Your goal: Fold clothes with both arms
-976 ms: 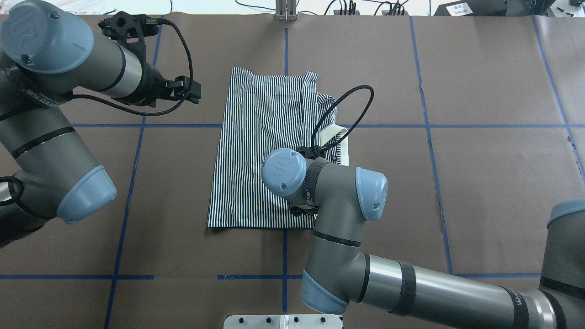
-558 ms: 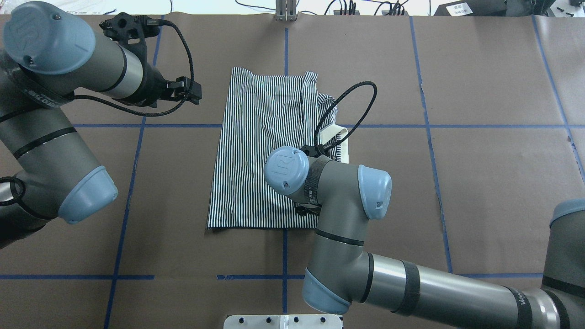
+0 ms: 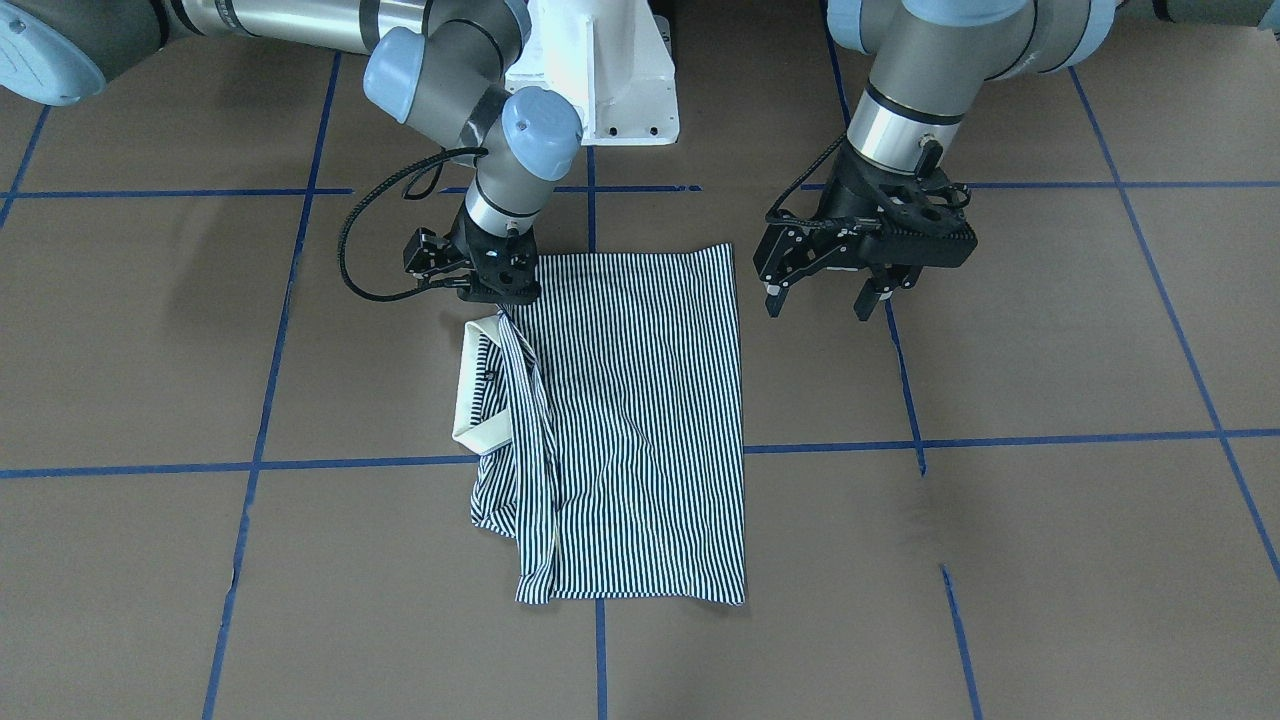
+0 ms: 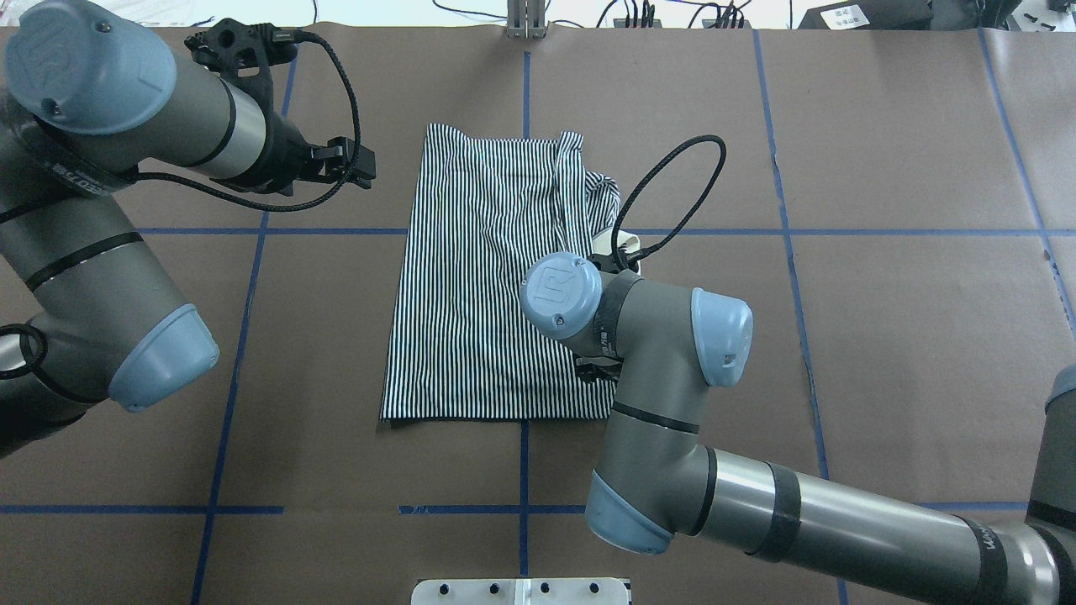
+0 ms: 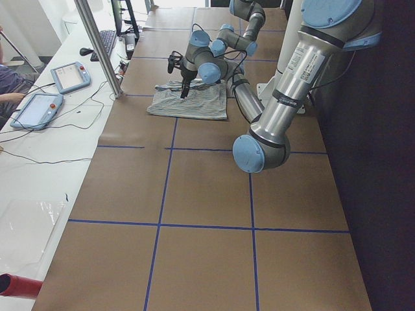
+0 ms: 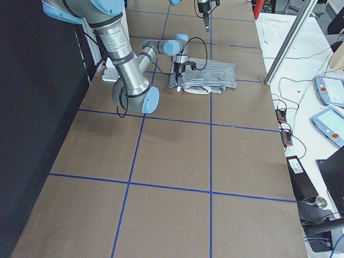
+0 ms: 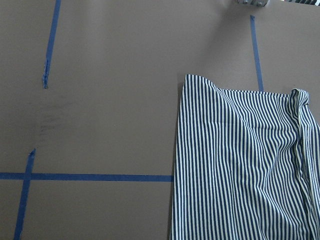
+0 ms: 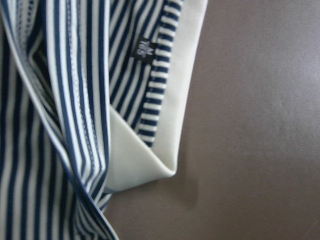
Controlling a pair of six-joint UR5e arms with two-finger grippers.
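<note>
One shirt (image 3: pixel 640 420), two arms (image 4: pixel 101 252) (both grey).

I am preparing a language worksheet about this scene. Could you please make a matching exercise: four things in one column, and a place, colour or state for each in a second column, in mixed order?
Things:
1. left gripper
2. right gripper
3. collar
4. pedestal base

Descriptions:
A. cream, sticking out from the shirt's side edge
B. open, above the bare table beside the shirt
C. white, on the robot's side of the table
D. low at the shirt's corner near the collar

Pairs: 1-B, 2-D, 3-A, 4-C
</note>
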